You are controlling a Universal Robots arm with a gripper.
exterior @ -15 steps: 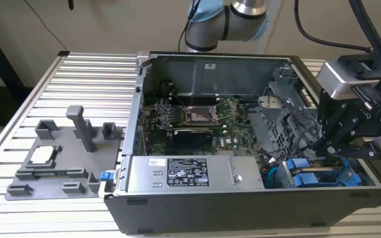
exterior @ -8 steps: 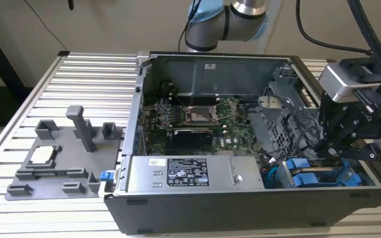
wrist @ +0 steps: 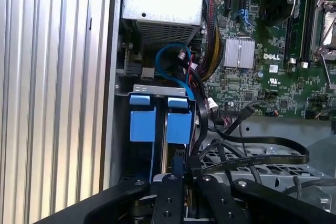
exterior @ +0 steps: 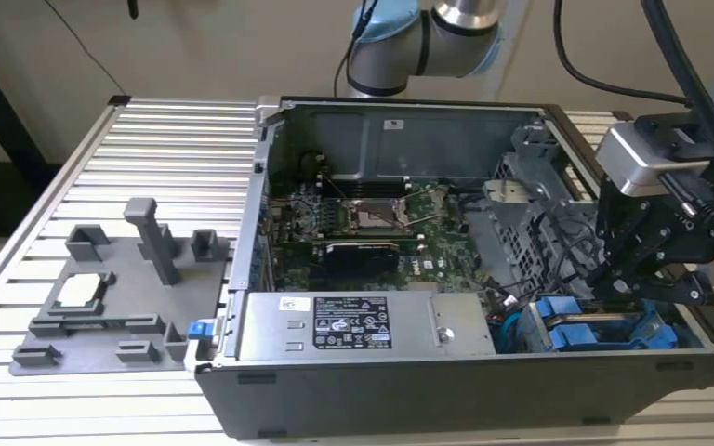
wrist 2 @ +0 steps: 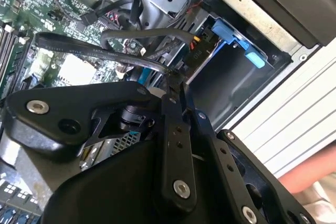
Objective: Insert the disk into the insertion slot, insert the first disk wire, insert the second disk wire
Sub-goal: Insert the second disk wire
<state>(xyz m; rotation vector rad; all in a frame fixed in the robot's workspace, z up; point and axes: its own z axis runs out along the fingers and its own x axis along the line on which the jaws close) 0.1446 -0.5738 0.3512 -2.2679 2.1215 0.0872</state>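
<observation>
I have the black linkage gripper (exterior: 636, 279) down inside the open grey sheet-metal computer case (exterior: 456, 409), at the exterior view's right, just above the drive bay. In both wrist views its fingers are pressed together on a thin, flat black ribbon-like wire (wrist: 262, 157) close to its connector end, which hangs just over the blue tabs.

The disk, a flat drive in a bright blue plastic carrier (wrist: 179, 124), already sits in the rectangular insertion slot of the grey metal drive cage (wrist: 159, 88), near the case's front corner; its blue end tabs (exterior: 580, 336) stand just proud of the bay. A second blue carrier (wrist: 142, 121) sits beside it.

I judge the wire light and limp along its length, so it will sag and twist freely; only the moulded plug end is stiff enough to steer. Holding right behind that plug is the sensible place. The plug's plastic looks smooth, so a slight slip between the pads is possible, and the contacts are probably delicate under sideways force.

Around it lie the green circuit board (wrist: 262, 77), bundled cables, and the ribbed aluminium table (exterior: 171, 139).
</observation>
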